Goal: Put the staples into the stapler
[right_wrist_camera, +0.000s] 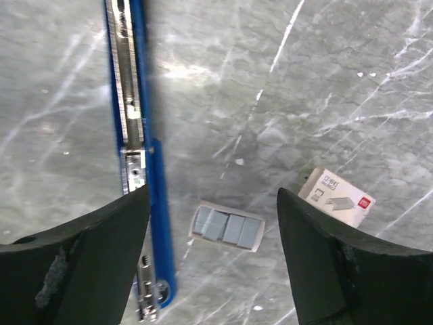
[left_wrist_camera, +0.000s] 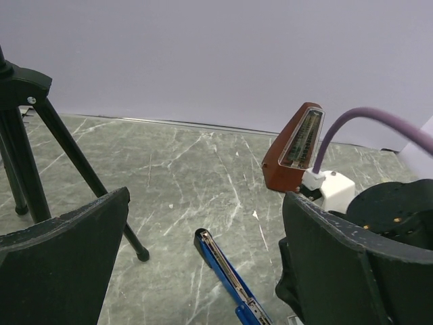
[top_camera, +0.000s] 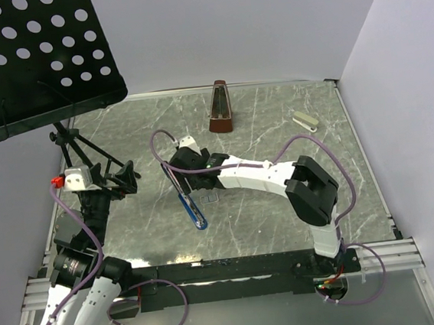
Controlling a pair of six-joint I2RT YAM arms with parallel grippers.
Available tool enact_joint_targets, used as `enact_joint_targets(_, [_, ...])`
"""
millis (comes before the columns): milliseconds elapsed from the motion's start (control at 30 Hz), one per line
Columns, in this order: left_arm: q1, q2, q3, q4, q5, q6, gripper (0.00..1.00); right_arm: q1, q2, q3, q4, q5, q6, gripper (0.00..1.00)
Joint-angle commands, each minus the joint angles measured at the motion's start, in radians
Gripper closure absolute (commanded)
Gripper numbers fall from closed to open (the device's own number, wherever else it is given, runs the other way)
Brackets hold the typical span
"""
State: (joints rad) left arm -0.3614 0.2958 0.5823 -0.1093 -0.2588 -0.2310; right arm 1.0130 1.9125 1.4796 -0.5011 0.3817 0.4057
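Note:
The blue stapler (right_wrist_camera: 135,108) lies opened flat on the marble table, its metal channel facing up; it also shows in the top view (top_camera: 193,211) and the left wrist view (left_wrist_camera: 226,274). The staples lie to its right: a small whitish tray with grey staple strips (right_wrist_camera: 227,227) and its printed box sleeve (right_wrist_camera: 338,198). The tray shows faintly in the top view (top_camera: 210,198). My right gripper (right_wrist_camera: 213,264) is open and empty, hovering above the tray and the stapler's hinge end (top_camera: 187,173). My left gripper (left_wrist_camera: 210,271) is open and empty at the left (top_camera: 126,176), apart from the stapler.
A brown metronome (top_camera: 220,108) stands at the back centre. A small white object (top_camera: 305,120) lies at the back right. A black music stand (top_camera: 30,57) with tripod legs (left_wrist_camera: 40,149) fills the left. White walls enclose the table.

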Motion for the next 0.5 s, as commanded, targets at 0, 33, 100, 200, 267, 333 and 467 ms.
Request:
enact_joint_targets(0, [-0.004, -0.011, 0.002, 0.034, 0.016, -0.004, 0.01, -0.007, 0.045, -0.002, 0.013, 0.029, -0.036, 0.16])
enact_joint_targets(33, [-0.004, -0.009, 0.002, 0.034, 0.018, -0.005, 0.01, -0.01, 0.052, -0.001, 0.009, 0.025, -0.041, 0.16])
enact_joint_targets(100, [-0.004, -0.009, 0.002, 0.036, 0.021, -0.002, 0.01, -0.01, 0.074, 0.007, 0.004, 0.019, -0.048, 0.15])
enact_joint_targets(200, [-0.004, -0.009, 0.002, 0.036, 0.024, -0.004, 0.01, -0.008, 0.091, 0.01, -0.004, 0.006, -0.05, 0.14])
enact_joint_targets(267, [-0.004, -0.009, 0.001, 0.036, 0.026, -0.001, 0.0, -0.01, 0.098, 0.005, -0.007, 0.006, -0.051, 0.14])
enact_joint_targets(333, [-0.005, -0.007, 0.001, 0.036, 0.027, -0.001, 0.01, -0.01, 0.105, 0.001, -0.013, 0.011, -0.053, 0.13])
enact_joint_targets(467, [-0.005, -0.007, -0.001, 0.037, 0.03, 0.001, 0.01, -0.01, 0.112, -0.011, -0.024, 0.016, -0.054, 0.13])
